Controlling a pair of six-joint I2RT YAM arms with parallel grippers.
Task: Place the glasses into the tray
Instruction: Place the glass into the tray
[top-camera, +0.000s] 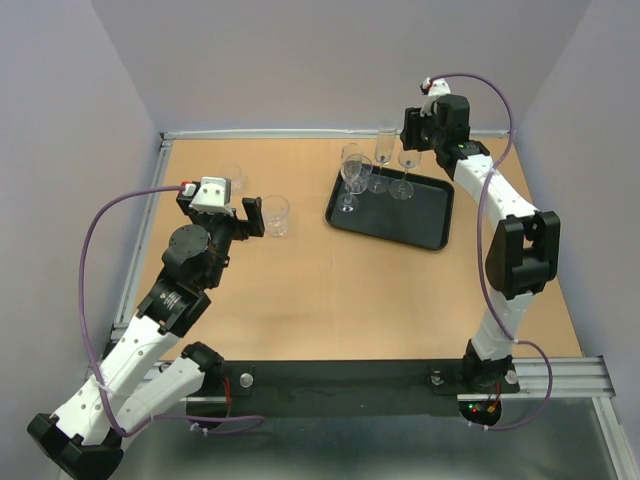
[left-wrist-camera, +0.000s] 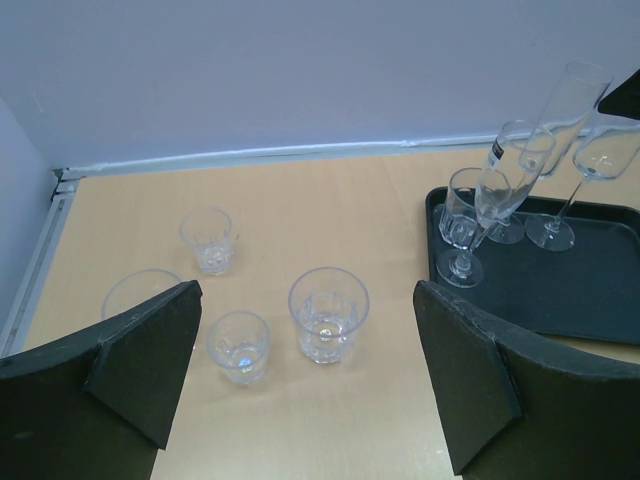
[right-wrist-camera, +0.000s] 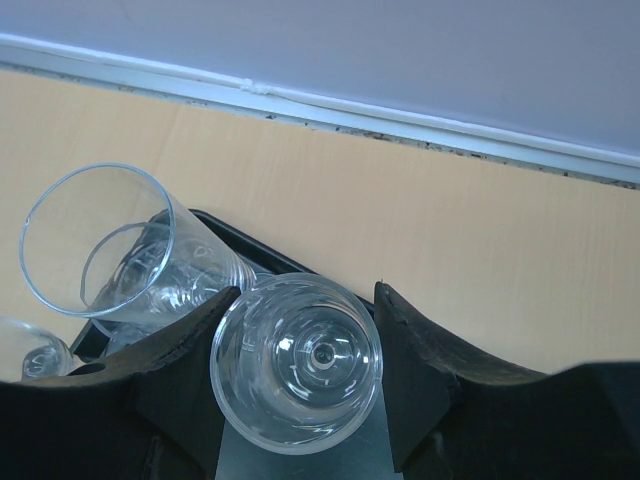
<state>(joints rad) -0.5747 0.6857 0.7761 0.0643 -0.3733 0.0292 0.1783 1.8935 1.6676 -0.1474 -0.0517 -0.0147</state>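
At the far edge of the black tray, right jaws are pinching an upright stemmed wine glass by its bowl, while left jaws are gaping wide, pointing level, high above the tumblers standing on the desk.

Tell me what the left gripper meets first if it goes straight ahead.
Likely the back wall, as the open left gripper points level; the clear tumblers stand well below that line.
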